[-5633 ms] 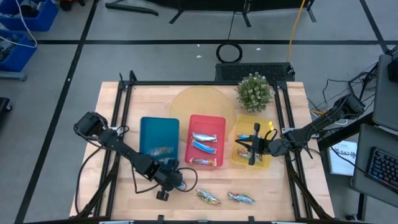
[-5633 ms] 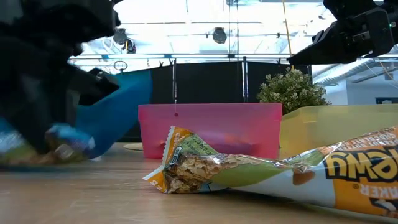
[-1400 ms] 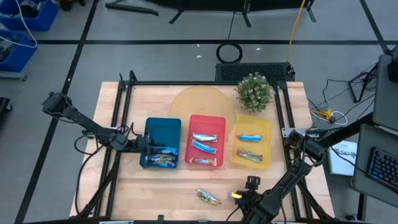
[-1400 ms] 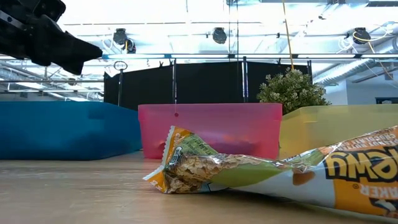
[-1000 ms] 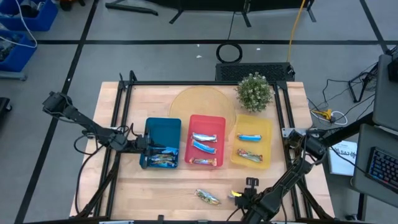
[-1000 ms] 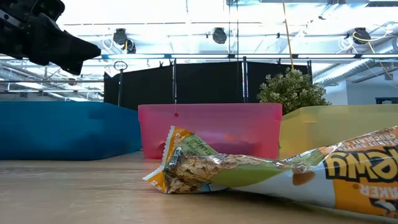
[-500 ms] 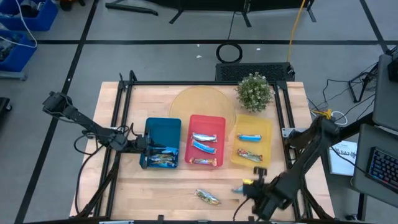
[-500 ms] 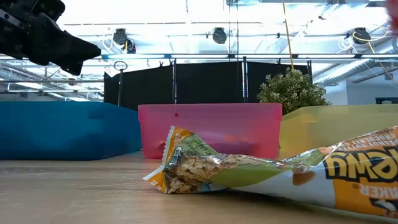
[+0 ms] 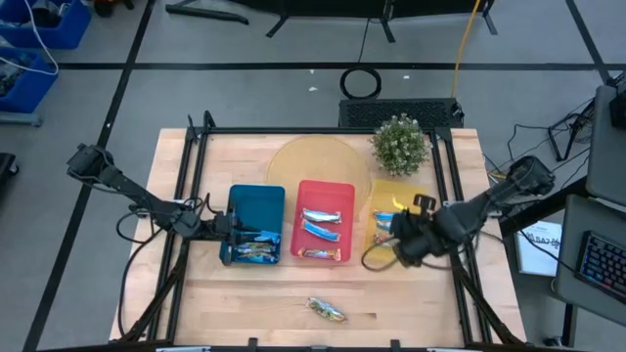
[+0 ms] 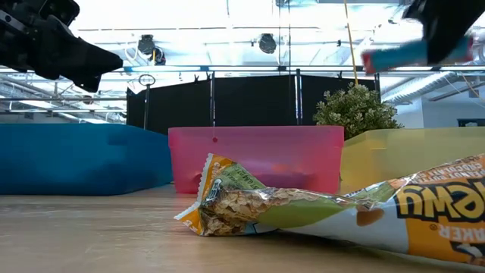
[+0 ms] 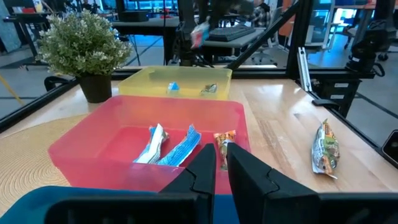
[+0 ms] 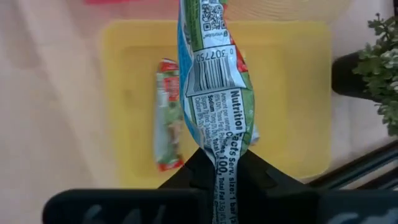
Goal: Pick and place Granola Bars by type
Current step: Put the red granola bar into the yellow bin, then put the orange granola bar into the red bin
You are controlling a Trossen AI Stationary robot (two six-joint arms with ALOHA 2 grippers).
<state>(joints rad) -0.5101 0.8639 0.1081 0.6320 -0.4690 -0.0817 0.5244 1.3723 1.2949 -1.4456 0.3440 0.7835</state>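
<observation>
My right gripper (image 9: 399,233) hovers over the yellow tray (image 9: 421,200), shut on a granola bar (image 12: 214,81) with a green, white and blue wrapper. The low view shows that bar as a blurred streak (image 10: 405,53) high above the table. One bar (image 9: 328,310) lies flat on the wood near the table's near edge. Other bars lie in the blue tray (image 9: 256,200), the red tray (image 9: 337,191) and the yellow tray (image 12: 168,124). My left gripper (image 9: 223,227) waits, slightly open, at the blue tray's left side. My right gripper pinches the granola bar by one end of its wrapper (image 12: 219,160) between the two fingers. The rest of the bar sticks out past the fingertips, lifted clear above the yellow tray.
A potted plant (image 9: 401,144) stands at the far end of the yellow tray, and a round woven mat (image 9: 293,161) lies beyond the red tray. Bare wood stretches along the near edge around the lone bar. Metal frame rails run along the table's sides.
My right gripper has risen from the table's near edge, carrying the bar with it. It has swung toward the far side and now stands over the yellow tray. The bar has left the table and is lifted clear.
</observation>
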